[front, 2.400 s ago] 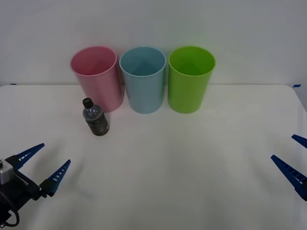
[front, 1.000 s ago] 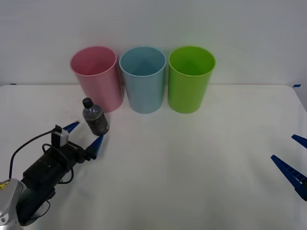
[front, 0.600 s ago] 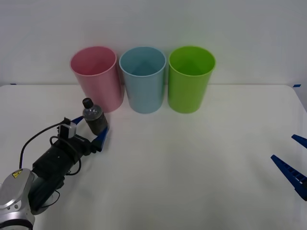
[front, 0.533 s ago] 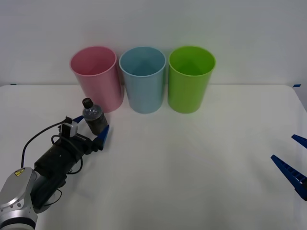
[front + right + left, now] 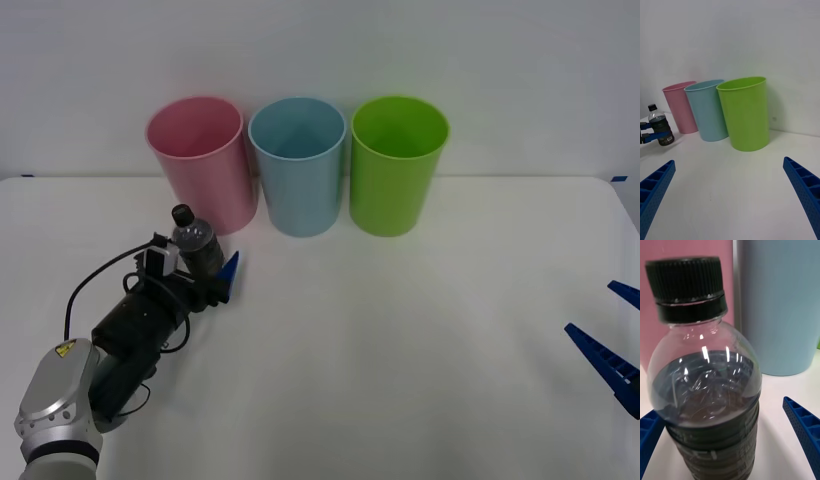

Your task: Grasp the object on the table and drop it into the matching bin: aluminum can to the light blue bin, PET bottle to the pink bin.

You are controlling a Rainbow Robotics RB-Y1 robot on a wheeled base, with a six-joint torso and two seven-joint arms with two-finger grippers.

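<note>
The PET bottle (image 5: 194,246), clear with a black cap and dark lower body, stands upright on the white table (image 5: 400,350) just in front of the pink bin (image 5: 200,160). My left gripper (image 5: 197,257) is open around the bottle, one blue finger on each side. In the left wrist view the bottle (image 5: 703,390) stands between the fingers (image 5: 803,431), with a gap showing on one side. The light blue bin (image 5: 297,165) stands beside the pink one. My right gripper (image 5: 590,308) is open at the table's right edge.
A green bin (image 5: 398,165) stands right of the light blue bin, and the three form a row at the back against a white wall. The right wrist view shows the same row, green bin (image 5: 745,112) nearest, and the bottle (image 5: 660,125) far off.
My left arm has reached forward from the near left corner until its open fingers straddle the bottle. The bottle has stayed upright in place. The right arm has not moved.
</note>
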